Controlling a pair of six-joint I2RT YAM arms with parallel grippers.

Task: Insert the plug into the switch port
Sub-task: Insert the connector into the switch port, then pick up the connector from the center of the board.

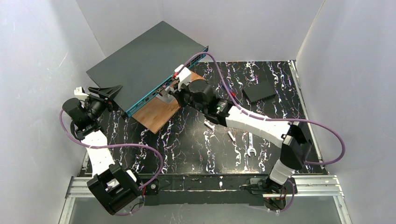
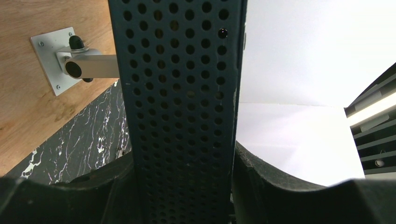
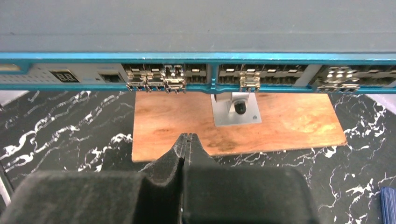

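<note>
The switch [image 1: 144, 60] is a large dark grey box that is held up well above a wooden board [image 1: 159, 114]. Its teal port edge [image 1: 154, 93] faces the right arm. My left gripper [image 1: 108, 91] is shut on the switch's left end. In the left wrist view the perforated side [image 2: 182, 93] fills the gap of that gripper [image 2: 184, 186]. My right gripper [image 1: 172, 91] hovers close in front of the teal edge [image 3: 187, 57]. In its own view that gripper [image 3: 187, 136] is shut and empty. Several ports [image 3: 161, 77] hold pale shiny inserts, and I cannot tell which is the plug.
A metal bracket [image 3: 236, 109] stands on the wooden board [image 3: 289, 121] under the switch. A small flat black box [image 1: 258, 90] lies at the back right. A wrench [image 1: 250, 147] and small loose parts [image 1: 210, 125] lie on the black marbled table [image 1: 187, 149]. White walls enclose three sides.
</note>
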